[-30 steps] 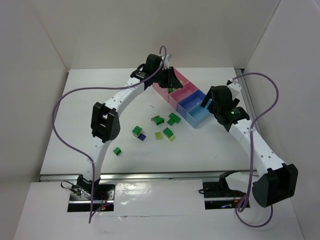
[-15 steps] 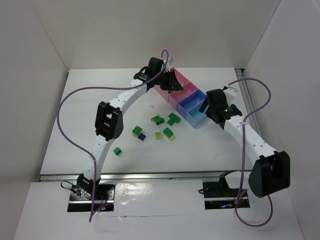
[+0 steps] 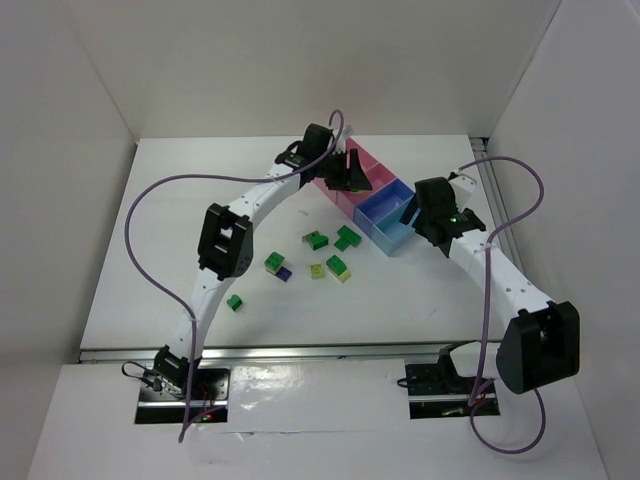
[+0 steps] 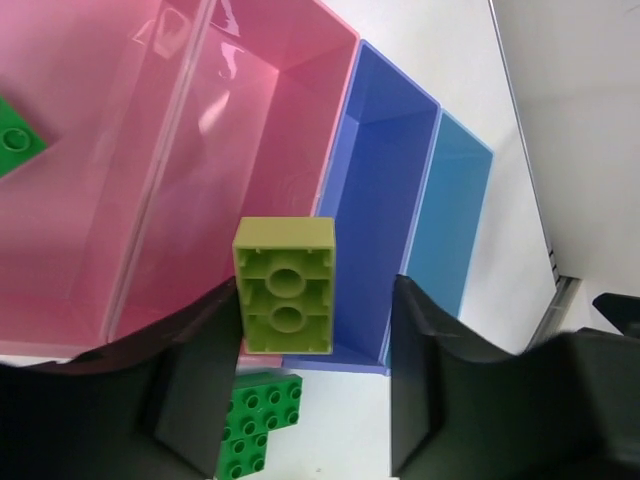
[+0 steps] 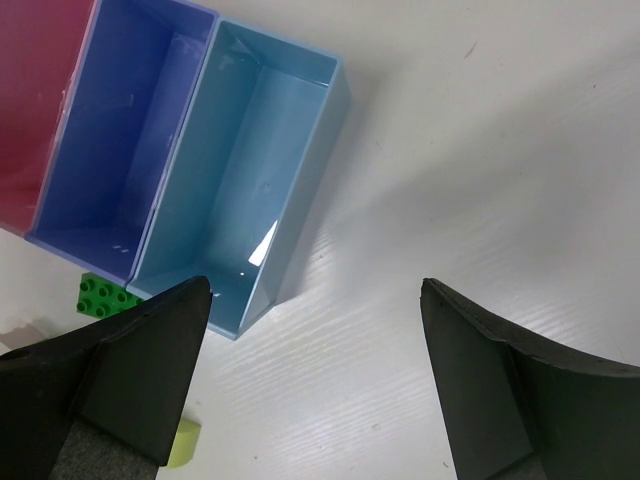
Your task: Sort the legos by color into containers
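Item one: left gripper (image 4: pixel 312 295), which I logged over the tray row at about 1 o'clock from the middle of the table (image 3: pixel 180 220). Its jaws stood wider than the yellow-green brick (image 4: pixel 285 287) between them. The brick, hollow underside to the wrist camera, lay against the 9 o'clock finger, with a clear gap on its 3 o'clock side, so it was not clamped. I saw it against the corner where the smaller pink tray (image 4: pixel 250 130) met the blue tray (image 4: pixel 385 180); its height above them I could not tell. Item two: larger pink tray (image 4: pixel 100 200), holding one dark green brick (image 4: pixel 15 142) at its 9 o'clock edge. Item three: light blue tray (image 4: pixel 450 220), at the end of the row. Item four: right gripper (image 5: pixel 315 290), jaws wide apart with nothing between them, over bare table at 3 o'clock of the light blue tray. Item five: loose bricks (image 3: pixel 316 240), green, yellow-green and one dark blue brick (image 3: pixel 285 272), scattered on the table at 7 o'clock of the trays, with a lone green brick (image 3: pixel 235 302) farthest out at 7 o'clock.
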Controlling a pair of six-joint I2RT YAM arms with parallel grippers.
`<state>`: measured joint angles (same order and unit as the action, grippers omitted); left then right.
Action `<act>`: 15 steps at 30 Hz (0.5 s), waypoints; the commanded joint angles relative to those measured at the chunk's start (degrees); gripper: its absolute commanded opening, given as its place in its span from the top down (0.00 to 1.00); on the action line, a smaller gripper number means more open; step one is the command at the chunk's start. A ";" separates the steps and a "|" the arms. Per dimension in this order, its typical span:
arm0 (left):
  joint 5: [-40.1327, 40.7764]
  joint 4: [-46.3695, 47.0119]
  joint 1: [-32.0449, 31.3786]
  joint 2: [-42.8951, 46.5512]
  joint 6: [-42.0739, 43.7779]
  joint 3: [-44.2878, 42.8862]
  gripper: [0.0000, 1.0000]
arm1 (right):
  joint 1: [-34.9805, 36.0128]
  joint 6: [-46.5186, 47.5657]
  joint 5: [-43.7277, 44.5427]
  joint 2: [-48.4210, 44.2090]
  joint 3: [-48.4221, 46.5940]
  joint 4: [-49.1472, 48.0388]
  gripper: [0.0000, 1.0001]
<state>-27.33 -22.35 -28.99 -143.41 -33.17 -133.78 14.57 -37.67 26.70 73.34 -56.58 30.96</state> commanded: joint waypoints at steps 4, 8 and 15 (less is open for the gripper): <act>-2.46 2.66 -0.27 0.32 -0.32 -2.63 0.36 | -0.42 -0.56 1.25 -1.71 -2.22 -0.20 0.07; -1.94 2.66 -0.27 2.61 0.73 -2.63 0.27 | -0.42 0.49 -0.06 -1.18 -2.22 -0.20 0.07; 2.80 -1.99 0.25 10.77 3.80 -0.80 0.19 | 0.19 6.89 -7.52 -0.66 -2.75 -3.71 0.07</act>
<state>-27.07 -23.40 -29.08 -141.91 -32.47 -134.08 14.52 -35.31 23.83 73.30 -56.77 30.70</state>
